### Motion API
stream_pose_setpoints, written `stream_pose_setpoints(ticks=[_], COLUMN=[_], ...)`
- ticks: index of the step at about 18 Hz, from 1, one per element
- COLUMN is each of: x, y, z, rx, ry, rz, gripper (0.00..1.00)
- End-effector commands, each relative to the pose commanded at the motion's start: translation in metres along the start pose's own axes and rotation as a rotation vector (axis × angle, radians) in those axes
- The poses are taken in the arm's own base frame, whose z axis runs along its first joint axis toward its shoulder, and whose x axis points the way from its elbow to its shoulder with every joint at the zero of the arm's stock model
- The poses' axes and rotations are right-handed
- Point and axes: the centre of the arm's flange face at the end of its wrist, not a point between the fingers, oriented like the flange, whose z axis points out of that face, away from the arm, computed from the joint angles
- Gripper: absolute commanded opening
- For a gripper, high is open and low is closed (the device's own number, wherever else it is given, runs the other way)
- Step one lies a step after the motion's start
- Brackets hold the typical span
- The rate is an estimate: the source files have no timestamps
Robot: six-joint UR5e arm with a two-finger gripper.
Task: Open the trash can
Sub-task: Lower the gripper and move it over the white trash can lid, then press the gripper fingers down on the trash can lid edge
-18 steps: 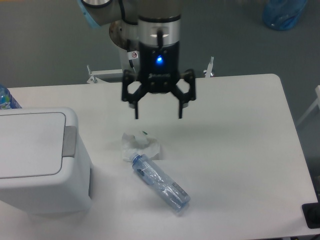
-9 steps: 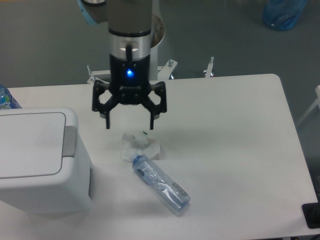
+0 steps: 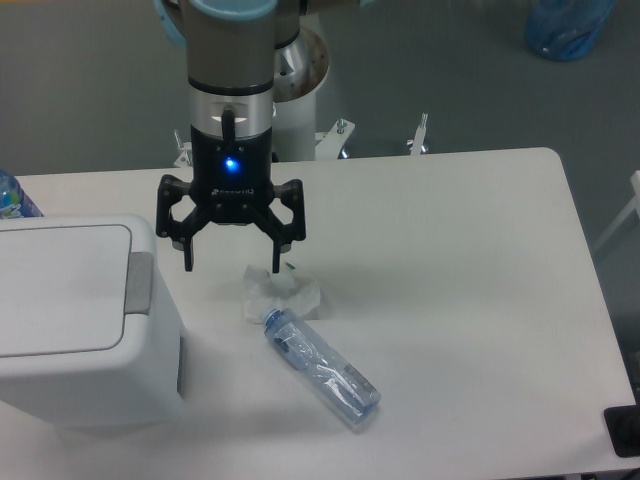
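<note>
- The table [image 3: 470, 230] is white and carries everything here.
- The trash can [image 3: 70, 320] sits at the table's left edge with its lid shut flat; the grey push tab [image 3: 140, 283] runs along the lid's right side, its long axis pointing away from the camera.
- The gripper [image 3: 232, 268] hangs with fingers spread wide and holding nothing. The tab lies just to its left in the picture and looks lower, so the coming move is probably a short sideways shift, then a press down.
- A plastic bottle [image 3: 322, 368] lies on its side near the front.
- A crumpled white wrapper [image 3: 280, 294] lies beneath the gripper.
</note>
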Motion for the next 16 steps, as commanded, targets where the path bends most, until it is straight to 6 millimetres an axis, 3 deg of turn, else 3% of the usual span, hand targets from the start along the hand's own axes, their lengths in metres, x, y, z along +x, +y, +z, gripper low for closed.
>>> stream_pose_setpoints(ticks=[16], x=[0.033], y=[0.002], z=[0.019], rx=[-0.029], ry=[0.029], rz=[0.010], gripper=[1.00])
